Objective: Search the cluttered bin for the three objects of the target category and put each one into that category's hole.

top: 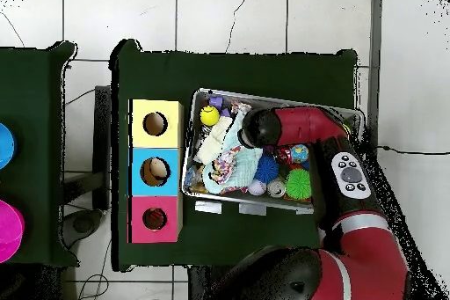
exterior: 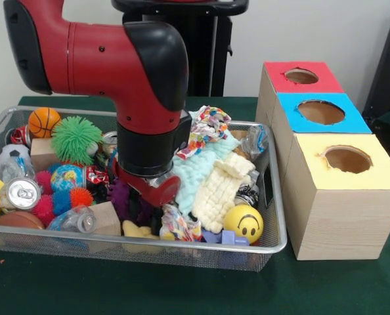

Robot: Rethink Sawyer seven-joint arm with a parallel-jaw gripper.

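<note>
Front view, red arm (exterior: 142, 79) plunged straight down into the bin (exterior: 274, 243), jaws buried in clutter, state unclear

arm (exterior: 109, 59): red and black, reaching in from the upper left of the front view, elbow bent, last link pointing straight down | wrist (exterior: 146, 147): black collar, low over the clutter | gripper (exterior: 152, 190): red part shows below the collar, fingers hidden
</note>
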